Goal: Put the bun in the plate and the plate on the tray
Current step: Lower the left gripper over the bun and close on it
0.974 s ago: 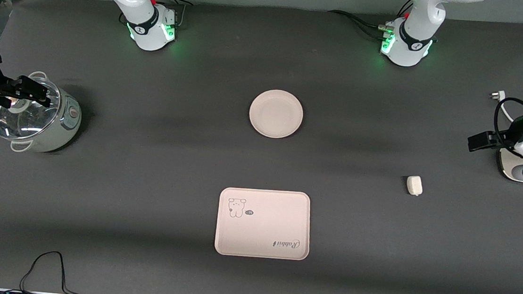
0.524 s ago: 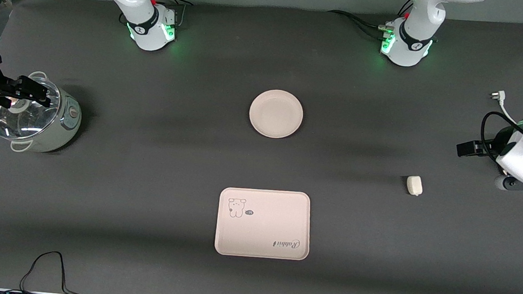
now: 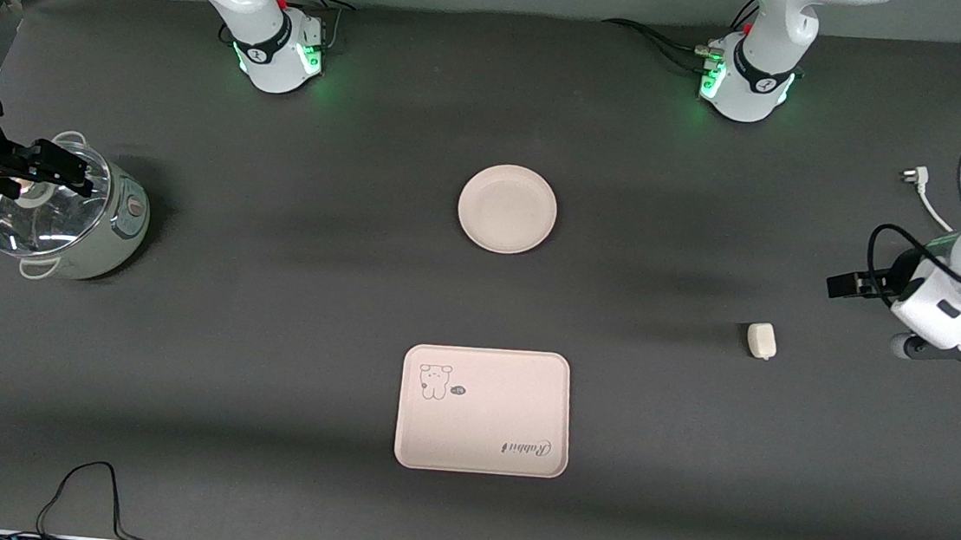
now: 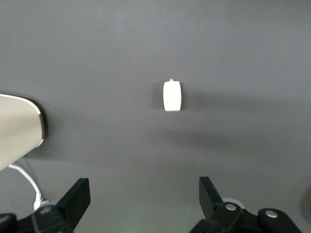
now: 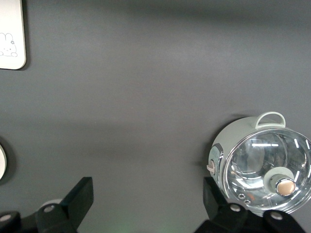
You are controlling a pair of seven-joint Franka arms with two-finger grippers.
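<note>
Left gripper [image 4: 141,201], fingers spread, hangs over the worktop [image 3: 270,286] near the bun [image 3: 761,340], apparently lining up a grasp. Right gripper [image 5: 146,204], spread, waits above the pot [image 3: 68,212].

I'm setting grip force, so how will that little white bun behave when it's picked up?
The bun looks small, so probably light. Its smooth surface may slip between the left gripper fingers. Its rounded-rectangular shape lies flat on the table, so it seems unlikely to roll.
</note>
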